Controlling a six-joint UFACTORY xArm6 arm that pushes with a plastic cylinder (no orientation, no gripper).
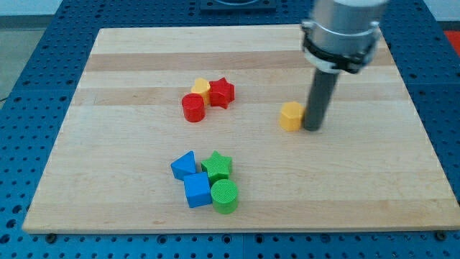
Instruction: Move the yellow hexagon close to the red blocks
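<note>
Nearest the view's bottom, a tight cluster of four blocks sits on the wooden tabletop [108, 201]: a green cylinder [224, 196] at the very front, a blue cube [196, 190] touching its left side, a green star [216, 166] just behind them, and a blue block [184, 165] of triangular outline at the cluster's left rear.

Farther back, toward the view's right, the yellow hexagon [291, 115] lies alone. My tip [313, 128], the lower end of the dark rod, stands on the tabletop just beside the hexagon's right face, touching it or nearly so; which cannot be made out. The rod rises upright into the grey arm body at the view's top. The arm carries no fingers, so they have no state to tell.

Left of the hexagon and well apart from it is a second group: a red cylinder [192, 108] in front, a red star [221, 93] to its right rear, and a second yellow block [201, 88] of unclear shape tucked between and behind them, all touching.
</note>
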